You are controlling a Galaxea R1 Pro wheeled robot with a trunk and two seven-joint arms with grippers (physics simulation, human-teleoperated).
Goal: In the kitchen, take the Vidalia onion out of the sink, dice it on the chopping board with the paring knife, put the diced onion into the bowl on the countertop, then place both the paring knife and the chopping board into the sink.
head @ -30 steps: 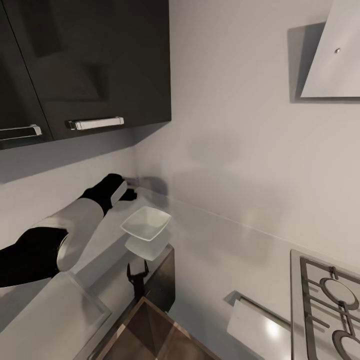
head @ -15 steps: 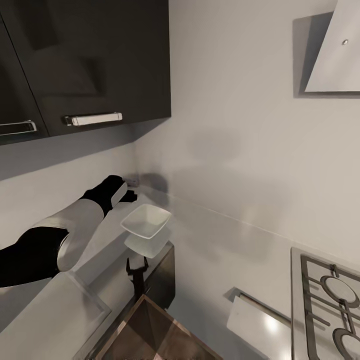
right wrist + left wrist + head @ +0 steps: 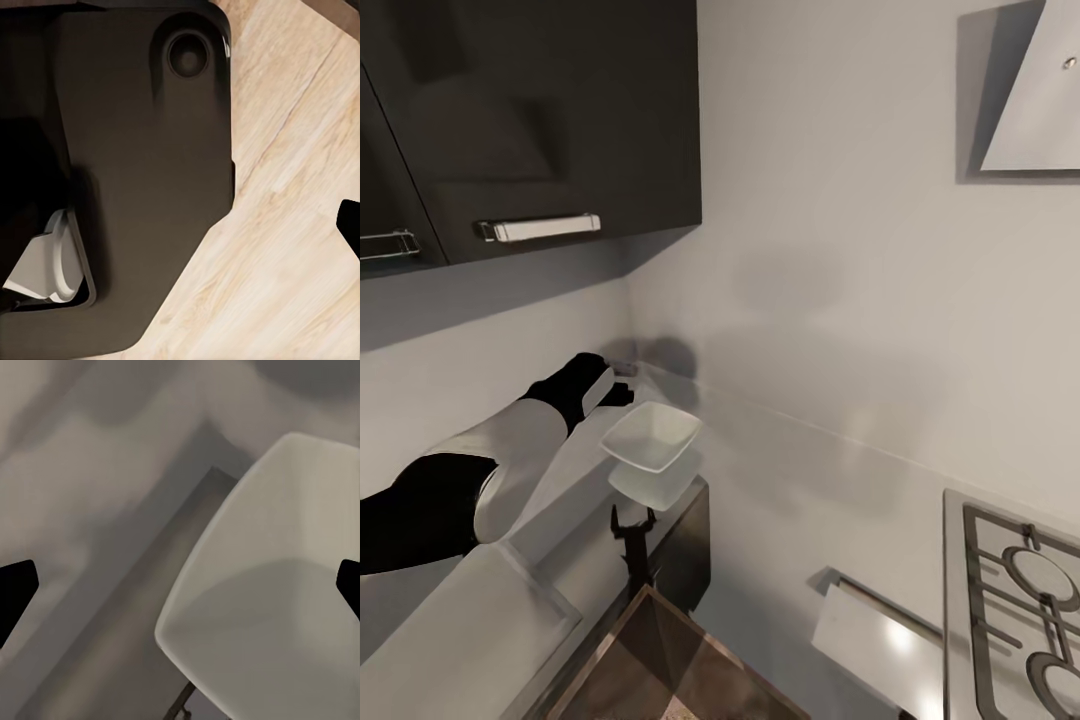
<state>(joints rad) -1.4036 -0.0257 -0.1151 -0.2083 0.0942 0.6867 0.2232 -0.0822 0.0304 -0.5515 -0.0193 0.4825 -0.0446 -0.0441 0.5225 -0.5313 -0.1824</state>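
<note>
The white square bowl (image 3: pixel 652 438) sits on the light-grey countertop (image 3: pixel 780 470) near the wall corner, with its reflection below it. My left gripper (image 3: pixel 622 382) reaches into that corner just beyond the bowl. In the left wrist view the bowl (image 3: pixel 277 607) lies between the black fingertips (image 3: pixel 15 585) of the left gripper (image 3: pixel 180 585), which is open and holds nothing. One right fingertip (image 3: pixel 351 225) shows over wooden floor, set wide. The Vidalia onion, paring knife, chopping board and the sink basin are out of view.
Dark upper cabinets (image 3: pixel 540 110) hang over the left arm. A range hood (image 3: pixel 1030 100) and a gas cooktop (image 3: pixel 1010 610) are at the right. A flat grey surface with a raised edge (image 3: pixel 460 640) lies at the lower left. My dark base (image 3: pixel 135 165) stands on the wooden floor (image 3: pixel 285 262).
The whole head view has shifted a little: the hood slid right and the cabinet handles left. The left arm and the bowl keep the same relation.
</note>
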